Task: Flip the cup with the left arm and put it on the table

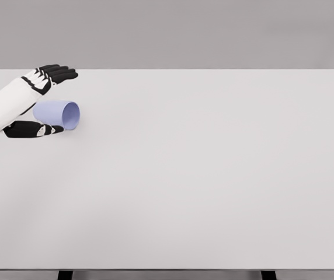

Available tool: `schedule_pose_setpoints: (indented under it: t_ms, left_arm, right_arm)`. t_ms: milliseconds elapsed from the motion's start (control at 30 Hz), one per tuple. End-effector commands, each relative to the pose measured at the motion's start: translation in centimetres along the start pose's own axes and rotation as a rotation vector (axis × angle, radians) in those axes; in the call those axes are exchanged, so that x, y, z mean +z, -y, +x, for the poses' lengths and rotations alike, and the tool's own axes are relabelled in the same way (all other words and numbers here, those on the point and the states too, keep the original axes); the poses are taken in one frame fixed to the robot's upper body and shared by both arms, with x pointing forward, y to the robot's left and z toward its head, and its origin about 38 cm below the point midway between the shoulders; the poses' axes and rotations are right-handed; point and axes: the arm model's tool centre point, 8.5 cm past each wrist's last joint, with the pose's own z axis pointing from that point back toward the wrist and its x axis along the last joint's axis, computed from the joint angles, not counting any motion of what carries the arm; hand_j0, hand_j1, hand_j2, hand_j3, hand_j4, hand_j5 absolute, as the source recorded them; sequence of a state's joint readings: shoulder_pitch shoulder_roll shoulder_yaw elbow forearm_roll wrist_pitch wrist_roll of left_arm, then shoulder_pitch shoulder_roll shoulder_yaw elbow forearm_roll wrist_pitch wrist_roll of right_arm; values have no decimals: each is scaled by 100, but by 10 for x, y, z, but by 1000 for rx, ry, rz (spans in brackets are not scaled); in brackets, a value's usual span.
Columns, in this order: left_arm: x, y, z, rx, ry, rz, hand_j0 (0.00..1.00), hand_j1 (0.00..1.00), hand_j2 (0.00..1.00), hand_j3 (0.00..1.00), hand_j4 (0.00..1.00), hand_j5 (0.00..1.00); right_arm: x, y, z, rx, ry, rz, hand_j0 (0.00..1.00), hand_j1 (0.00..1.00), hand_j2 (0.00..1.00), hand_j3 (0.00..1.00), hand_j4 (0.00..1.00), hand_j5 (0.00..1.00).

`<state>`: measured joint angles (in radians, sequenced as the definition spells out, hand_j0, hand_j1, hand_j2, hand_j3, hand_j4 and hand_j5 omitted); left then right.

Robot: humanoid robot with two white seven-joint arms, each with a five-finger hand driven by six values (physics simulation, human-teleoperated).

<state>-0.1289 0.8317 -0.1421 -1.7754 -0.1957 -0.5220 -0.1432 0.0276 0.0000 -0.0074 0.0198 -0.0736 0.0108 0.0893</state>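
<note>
Head view: cup (59,114) sideways inside open left robot hand (38,102).

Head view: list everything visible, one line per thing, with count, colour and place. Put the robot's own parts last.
cup: one, pale lavender-blue, lying on its side at the table's far left, open mouth facing right.
table: one, white top, filling most of the view; dark legs show at the bottom edge.
wall: one, plain grey, behind the table.
left hand: one, white arm with black fingers, at the far left; fingers extended above the cup, thumb below it, not closed on it.
right arm: not in view.
</note>
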Motion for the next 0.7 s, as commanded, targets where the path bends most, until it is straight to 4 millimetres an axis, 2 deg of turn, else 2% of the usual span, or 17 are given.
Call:
schedule_pose_setpoints:
  t_ms: [0, 367, 667]
  left_arm:
    - [0, -2, 2, -5, 7, -2, 100, 100, 100, 100, 100, 100]
    - [-1, -2, 2, -50, 4, -24, 100, 100, 100, 100, 100, 100]
    - [1, 7, 4, -72, -7, -57, 100, 100, 100, 100, 100, 100]
  right_arm:
    - [0, 0, 0, 3, 1, 3, 100, 100, 100, 100, 100, 100]
    - [0, 0, -2, -1, -3, -1, 100, 100, 100, 100, 100, 100]
    - [0, 0, -2, -2, -3, 1, 100, 100, 100, 100, 100, 100]
